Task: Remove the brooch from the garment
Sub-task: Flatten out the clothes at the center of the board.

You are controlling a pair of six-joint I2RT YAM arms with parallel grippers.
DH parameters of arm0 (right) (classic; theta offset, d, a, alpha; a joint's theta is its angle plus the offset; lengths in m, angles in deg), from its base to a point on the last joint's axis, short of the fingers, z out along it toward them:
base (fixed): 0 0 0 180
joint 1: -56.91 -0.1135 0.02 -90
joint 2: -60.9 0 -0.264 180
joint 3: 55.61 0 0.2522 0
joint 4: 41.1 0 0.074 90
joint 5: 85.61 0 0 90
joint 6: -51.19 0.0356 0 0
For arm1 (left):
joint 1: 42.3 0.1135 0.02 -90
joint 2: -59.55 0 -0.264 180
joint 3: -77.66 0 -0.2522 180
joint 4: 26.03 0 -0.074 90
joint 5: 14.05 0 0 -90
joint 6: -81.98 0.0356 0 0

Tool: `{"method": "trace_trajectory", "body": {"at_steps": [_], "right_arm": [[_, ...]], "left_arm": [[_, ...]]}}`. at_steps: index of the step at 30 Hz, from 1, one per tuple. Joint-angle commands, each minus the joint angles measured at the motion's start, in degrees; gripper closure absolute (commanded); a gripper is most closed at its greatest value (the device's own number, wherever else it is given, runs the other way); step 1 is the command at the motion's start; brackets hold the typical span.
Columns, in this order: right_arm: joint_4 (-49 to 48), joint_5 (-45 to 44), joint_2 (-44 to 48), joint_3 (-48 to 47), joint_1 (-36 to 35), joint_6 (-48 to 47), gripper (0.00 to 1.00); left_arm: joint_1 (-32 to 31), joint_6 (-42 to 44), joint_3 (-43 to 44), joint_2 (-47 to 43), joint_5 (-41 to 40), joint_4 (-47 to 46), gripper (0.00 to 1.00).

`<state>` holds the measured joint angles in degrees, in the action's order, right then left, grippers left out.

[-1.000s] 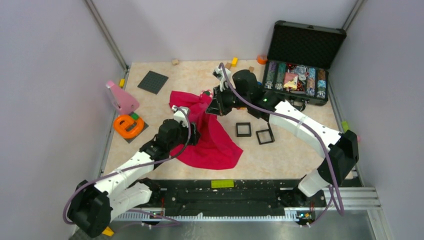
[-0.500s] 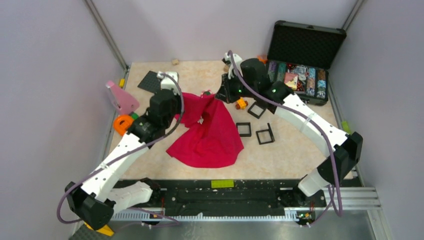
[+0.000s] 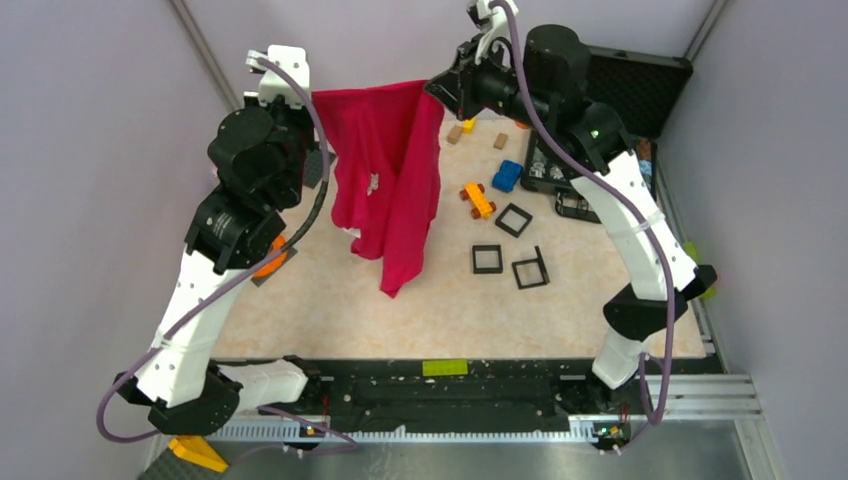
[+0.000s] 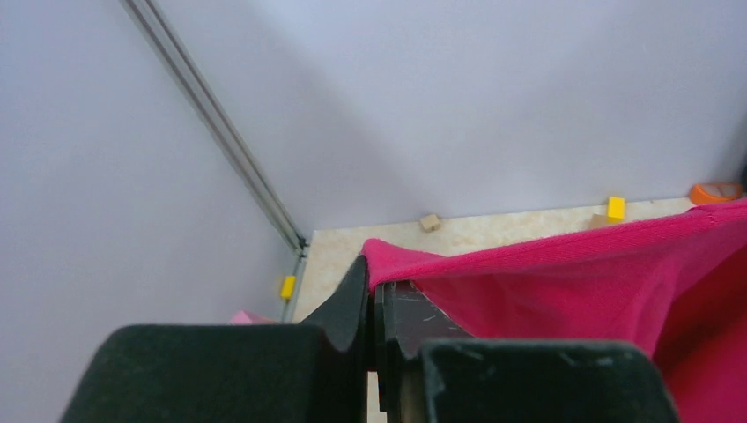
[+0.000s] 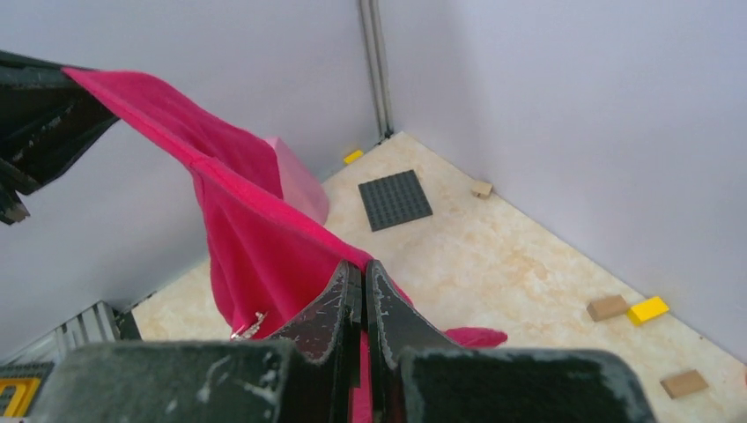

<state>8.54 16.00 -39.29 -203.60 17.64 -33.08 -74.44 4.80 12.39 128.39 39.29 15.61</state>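
From above, the magenta garment [image 3: 385, 160] is seen held aloft, stretched between the left gripper [image 3: 316, 100] and the right gripper [image 3: 437, 88]. The brooch [image 3: 372, 182] is seen pinned mid-cloth. In the left wrist view, the fingers [image 4: 352, 304] are clamped tight on the garment's edge. In the right wrist view, the fingers [image 5: 339, 295] are likewise pinched closed on the fabric.

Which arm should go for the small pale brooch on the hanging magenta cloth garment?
Probably right: the left gripper and right gripper both clamp the magenta garment, but only the right wrist view shows the pale brooch.
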Motion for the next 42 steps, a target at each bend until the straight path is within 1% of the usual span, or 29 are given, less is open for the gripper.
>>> {"method": "trace_trajectory", "body": {"at_steps": [1,4,6,8,10,13,16,19,21,23,26,29,31,32,34,36,37,38,40,42], "right_arm": [[3.0,-1.0,0.3,-1.9,0.9,-2.5,1.0],[3.2,3.6,2.0,0.7,0.8,-0.6,1.0],[4.2,7.9,3.0,2.1,0.3,0.9,1.0],[5.2,10.9,4.2,4.0,-1.4,1.4,1.0],[6.4,11.7,5.3,5.8,-3.9,1.1,1.0],[10.6,12.7,5.6,3.7,-7.2,1.8,1.0],[14.0,13.5,6.2,2.3,-10.4,3.2,1.0],[14.4,13.1,8.0,4.1,-13.6,4.2,1.0],[13.7,12.8,8.9,5.1,-14.2,4.6,1.0],[13.2,9.8,9.1,4.7,-14.2,4.7,1.0],[15.3,5.4,6.6,1.8,-13.8,4.6,1.0],[19.5,4.1,2.2,-0.9,-12.1,5.6,1.0],[19.7,4.5,0.5,2.4,-10.6,6.1,1.0],[18.4,5.4,0.2,5.7,-9.4,6.3,1.0],[13.9,8.1,-0.5,12.2,-6.6,6.8,1.0],[9.8,10.1,-2.1,16.3,-2.8,7.8,1.0],[8.6,10.4,-3.6,16.4,-1.4,7.8,1.0],[8.0,10.2,-5.2,15.6,-0.2,7.6,1.0],[7.1,9.2,-9.8,12.4,1.9,7.2,1.0],[6.3,7.0,-14.1,8.1,3.4,6.6,1.0]], "left_arm": [[0.3,9.4,3.3,-2.7,-4.9,-1.8,1.0],[0.2,8.9,1.5,-6.3,-2.5,-1.4,1.0],[0.3,7.1,0.8,-9.1,1.8,1.2,1.0],[0.2,5.3,-0.1,-12.1,6.6,3.7,1.0],[0.3,4.9,-1.2,-14.4,8.7,5.5,1.0],[0.3,5.0,0.7,-15.2,8.4,10.0,1.0],[0.3,4.5,4.2,-15.1,4.4,13.9,1.0],[0.3,3.9,6.7,-16.4,0.4,14.5,1.0],[0.2,4.4,7.5,-17.0,0.4,14.1,1.0],[0.2,5.4,6.9,-16.7,0.3,12.4,1.0],[0.2,5.8,4.8,-14.1,0.0,10.8,1.0],[0.3,5.9,-2.7,-11.7,-2.3,6.7,1.0],[0.6,5.1,-8.4,-9.8,-5.1,4.0,1.0],[1.3,4.5,-11.8,-8.9,-6.0,2.4,1.0],[4.3,1.2,-16.7,-6.7,-3.8,0.1,1.0],[9.7,-4.2,-19.8,-3.6,3.2,-0.5,1.0],[12.5,-6.7,-20.6,-1.6,6.5,-0.8,1.0],[14.3,-8.9,-20.7,0.4,8.0,-1.2,1.0],[15.7,-11.3,-19.8,5.2,7.4,-2.3,1.0],[15.9,-12.0,-18.4,9.6,6.6,-5.9,1.0]]}}
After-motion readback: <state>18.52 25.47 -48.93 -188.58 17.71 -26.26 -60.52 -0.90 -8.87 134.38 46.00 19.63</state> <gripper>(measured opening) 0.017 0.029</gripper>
